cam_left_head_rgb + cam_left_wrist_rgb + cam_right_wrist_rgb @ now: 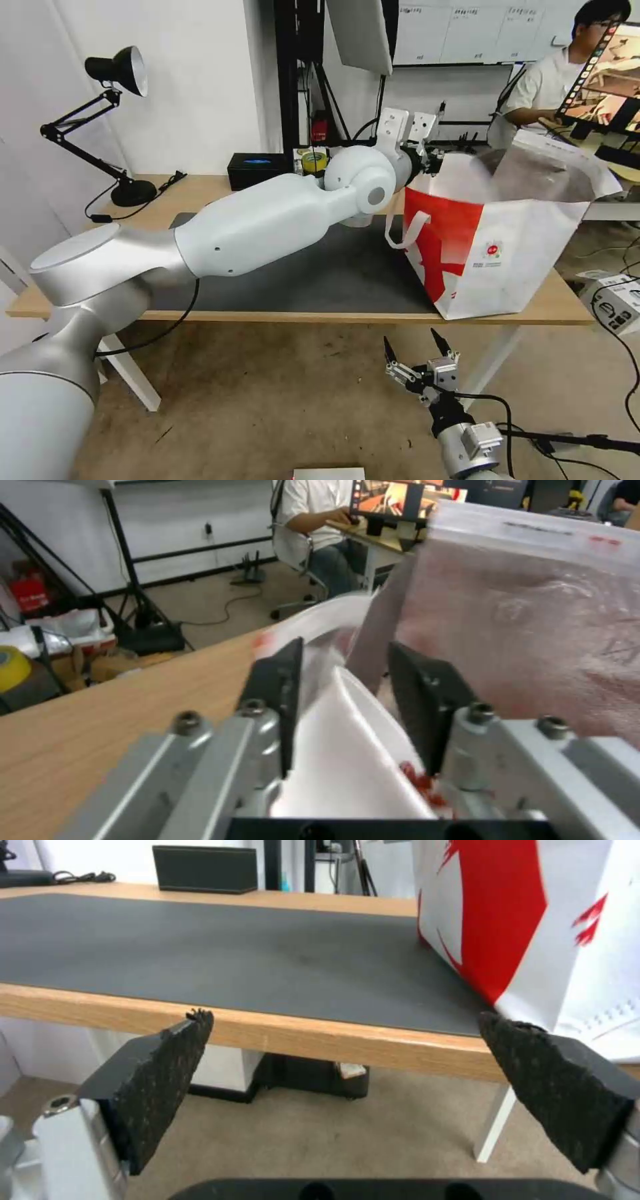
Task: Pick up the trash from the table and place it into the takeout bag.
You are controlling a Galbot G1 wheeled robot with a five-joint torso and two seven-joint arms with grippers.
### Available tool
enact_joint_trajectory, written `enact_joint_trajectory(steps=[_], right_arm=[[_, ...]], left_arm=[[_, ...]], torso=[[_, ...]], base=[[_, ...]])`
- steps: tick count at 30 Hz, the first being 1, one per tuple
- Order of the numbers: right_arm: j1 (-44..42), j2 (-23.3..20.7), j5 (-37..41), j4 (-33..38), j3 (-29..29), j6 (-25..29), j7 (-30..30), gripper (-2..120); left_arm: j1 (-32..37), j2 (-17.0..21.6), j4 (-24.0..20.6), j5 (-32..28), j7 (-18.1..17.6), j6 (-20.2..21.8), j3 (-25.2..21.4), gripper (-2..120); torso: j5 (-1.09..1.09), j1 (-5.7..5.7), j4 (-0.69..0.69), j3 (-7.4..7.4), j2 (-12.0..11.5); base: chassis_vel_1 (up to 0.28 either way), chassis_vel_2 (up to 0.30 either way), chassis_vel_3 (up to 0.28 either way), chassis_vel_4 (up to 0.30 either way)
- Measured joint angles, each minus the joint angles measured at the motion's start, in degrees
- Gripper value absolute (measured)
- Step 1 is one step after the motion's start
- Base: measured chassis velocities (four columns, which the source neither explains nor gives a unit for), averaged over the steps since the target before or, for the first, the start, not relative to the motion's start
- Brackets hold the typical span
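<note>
The large dark grey rectangular mat [340, 273] lies bare across the middle of the long light-wood table [200, 190], so a gripper could sweep over it freely from the front edge. At its right end the boxy white-and-red takeout bag [507, 247] stands tall and blocks that side, its foil-lined mouth open upward, with the left gripper [427, 160] at its rim. Along the back edge stand a black desk lamp [110, 127] and a black box [257, 170].
</note>
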Motion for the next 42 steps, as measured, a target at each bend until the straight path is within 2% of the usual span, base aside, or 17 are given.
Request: enact_joint_trajectory(steps=[4,8,13,15,17,19,21,22,23,25,27,29,30,36,39,41,42], right_arm=[[0.0,0.0,0.0,0.0,0.0,0.0,0.0,100],[0.0,0.0,0.0,0.0,0.0,0.0,0.0,100],[0.0,0.0,0.0,0.0,0.0,0.0,0.0,100],[0.0,0.0,0.0,0.0,0.0,0.0,0.0,100],[0.0,0.0,0.0,0.0,0.0,0.0,0.0,100],[0.0,0.01,0.0,0.0,0.0,0.0,0.0,100],[0.0,0.0,0.0,0.0,0.0,0.0,0.0,100],[0.0,0.0,0.0,0.0,0.0,0.0,0.0,100],[0.0,0.0,0.0,0.0,0.0,0.0,0.0,100],[0.0,0.0,0.0,0.0,0.0,0.0,0.0,100],[0.0,0.0,0.0,0.0,-0.01,0.0,-0.01,100],[0.0,0.0,0.0,0.0,0.0,0.0,0.0,100],[0.0,0.0,0.0,0.0,0.0,0.0,0.0,100],[0.0,0.0,0.0,0.0,0.0,0.0,0.0,100],[0.0,0.0,0.0,0.0,0.0,0.0,0.0,100],[0.0,0.0,0.0,0.0,-0.01,0.0,0.0,100],[0.0,0.0,0.0,0.0,0.0,0.0,0.01,100]], left_arm=[[0.64,1.58,-1.07,-0.05,-0.16,-0.43,-0.43,54],[2.57,5.22,-3.5,0.16,-0.32,-2.53,-2.12,75],[4.93,8.46,-6.05,1.35,-0.32,-4.68,-4.03,89],[6.93,11.61,-8.24,3.14,0.27,-6.59,-5.09,97],[7.94,13.24,-9.15,4.09,1.01,-7.47,-5.53,98],[11.62,18.74,-11.47,7.7,4.04,-9.99,-7.34,100],[13.47,20.67,-12.28,8.9,5.06,-10.71,-8.32,100],[16.9,23.59,-13.77,10.61,6.54,-11.68,-10.44,100],[16.9,23.59,-13.77,10.61,6.54,-11.68,-10.44,100],[21.81,27.48,-16.54,11.43,8.3,-12.04,-13.82,100],[23.07,28.29,-17.29,11.64,8.78,-12.08,-14.84,100],[29.31,31.57,-20.22,13.14,10.77,-12.18,-20.84,100],[29.31,31.57,-20.22,13.14,10.77,-12.18,-20.84,100],[40.99,34.16,-22.33,16.15,11.95,-12.87,-30.31,100],[50.7,35.94,-24.29,18.76,13.33,-14.22,-38.05,100],[52.17,36.19,-24.61,19.09,13.47,-14.32,-39.44,100],[56.22,36.81,-25.57,19.88,13.78,-14.81,-43.26,100]], torso=[[0.0,0.0,0.0,0.0,0.0],[-0.01,0.0,0.01,0.0,0.0],[0.0,0.0,0.0,0.0,0.0],[0.0,0.0,0.0,0.0,0.0],[-0.01,0.0,0.0,0.0,0.0],[-0.01,0.0,0.01,0.0,0.0],[-0.01,0.0,0.03,0.0,0.0],[-0.04,0.0,0.03,0.0,0.0],[-0.04,0.0,0.03,0.0,0.0],[-0.02,0.0,0.03,0.0,0.0],[-0.03,0.0,0.03,0.0,-0.01],[0.0,-0.01,0.01,0.0,0.0],[0.0,-0.01,0.01,0.0,0.0],[-0.02,0.0,0.01,0.0,0.0],[0.0,0.0,-0.01,0.0,0.0],[-0.02,0.0,-0.01,0.0,-0.01],[-0.01,0.0,0.01,0.0,0.0]], base=[[0.0,0.0,0.0,0.0],[0.0,0.0,0.0,0.0],[0.0,0.0,0.0,0.0],[0.0,0.0,0.0,0.0],[0.0,0.0,0.0,0.0],[0.0,0.0,0.0,0.0],[0.0,0.0,0.0,0.0],[0.0,0.0,0.0,0.0],[0.0,0.0,0.0,0.0],[0.0,0.0,0.0,0.0],[0.0,0.0,0.0,0.0],[0.0,0.0,0.0,0.0],[0.0,0.0,0.0,0.0],[0.0,0.0,0.0,0.0],[0.0,0.0,0.0,0.0],[0.0,0.0,0.0,0.0],[0.0,0.0,0.0,0.0]])
